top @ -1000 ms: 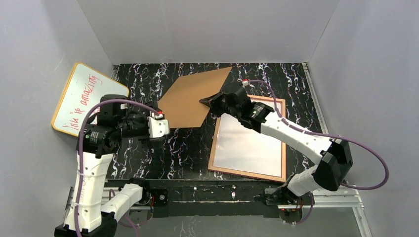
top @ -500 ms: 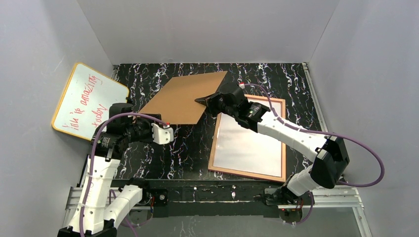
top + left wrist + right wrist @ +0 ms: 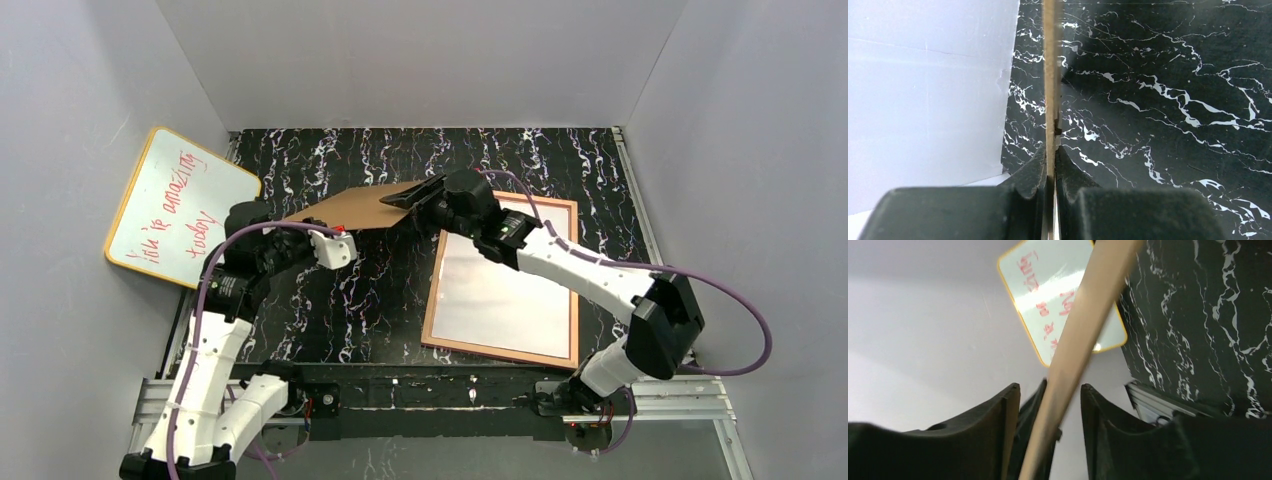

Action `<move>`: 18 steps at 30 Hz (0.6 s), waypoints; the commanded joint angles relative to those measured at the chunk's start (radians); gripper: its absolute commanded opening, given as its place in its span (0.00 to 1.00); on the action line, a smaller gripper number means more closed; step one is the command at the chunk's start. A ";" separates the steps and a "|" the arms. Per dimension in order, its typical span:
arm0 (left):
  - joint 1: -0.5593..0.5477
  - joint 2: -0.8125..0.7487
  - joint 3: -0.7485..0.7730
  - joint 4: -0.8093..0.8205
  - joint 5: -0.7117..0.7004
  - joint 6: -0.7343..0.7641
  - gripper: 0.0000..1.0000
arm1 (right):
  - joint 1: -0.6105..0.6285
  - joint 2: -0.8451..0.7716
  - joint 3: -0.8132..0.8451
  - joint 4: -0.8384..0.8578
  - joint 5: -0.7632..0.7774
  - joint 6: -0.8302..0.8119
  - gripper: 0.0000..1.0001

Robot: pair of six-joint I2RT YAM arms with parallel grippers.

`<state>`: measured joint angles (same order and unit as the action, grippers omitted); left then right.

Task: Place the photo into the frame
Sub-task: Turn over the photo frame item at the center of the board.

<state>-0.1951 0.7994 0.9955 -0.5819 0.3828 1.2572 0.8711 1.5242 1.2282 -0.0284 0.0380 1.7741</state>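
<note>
Near right, flat on the black marbled counter [image 3: 370,300]: the frame [image 3: 434,295], orange-tan side up, with a pale glossy panel [image 3: 505,290] filling its opening. Cannot tell whether glazing or the white back of the photo. No sea print to be made out in any view, so the photo's place not knowable from here.

Further in, left of centre: the left pincer [image 3: 1050,150], clamped tight on the near edge of the brown cardboard backing board [image 3: 350,207], fingers pressed flat to both faces in the wrist view. Board held clear of the counter, tilted, its brown face still showing from above, stretching from the left pincer toward the frame's far left corner.

At the board's far end: the right pincer [image 3: 1048,387], jaws standing apart, the board's edge passing loosely between them rather than pinched. Looks like a handover, with the weight carried on the left side.

Farthest, against the left wall: a yellow-rimmed whiteboard [image 3: 175,205] with red writing, well apart from the frame.

Judged as early to middle: backing out of the frame and in the air, frame lying open and waiting. Left to do, by the look of it: set the backing aside, lay the photo face down in the opening, then refit the backing.
</note>
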 commanded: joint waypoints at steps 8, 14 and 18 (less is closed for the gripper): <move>-0.001 0.185 0.348 -0.176 0.157 -0.106 0.00 | -0.216 -0.308 0.072 -0.054 -0.356 -1.007 0.90; -0.001 0.217 0.432 -0.310 0.266 -0.072 0.00 | -0.219 -0.453 0.023 -0.092 -0.494 -1.649 0.95; -0.001 0.237 0.494 -0.407 0.306 -0.031 0.00 | -0.219 -0.463 -0.029 -0.101 -0.588 -1.888 0.95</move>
<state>-0.1947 1.0332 1.4025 -0.8948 0.5724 1.1812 0.6487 1.0550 1.2373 -0.1062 -0.3977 0.3168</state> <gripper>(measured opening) 0.023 0.966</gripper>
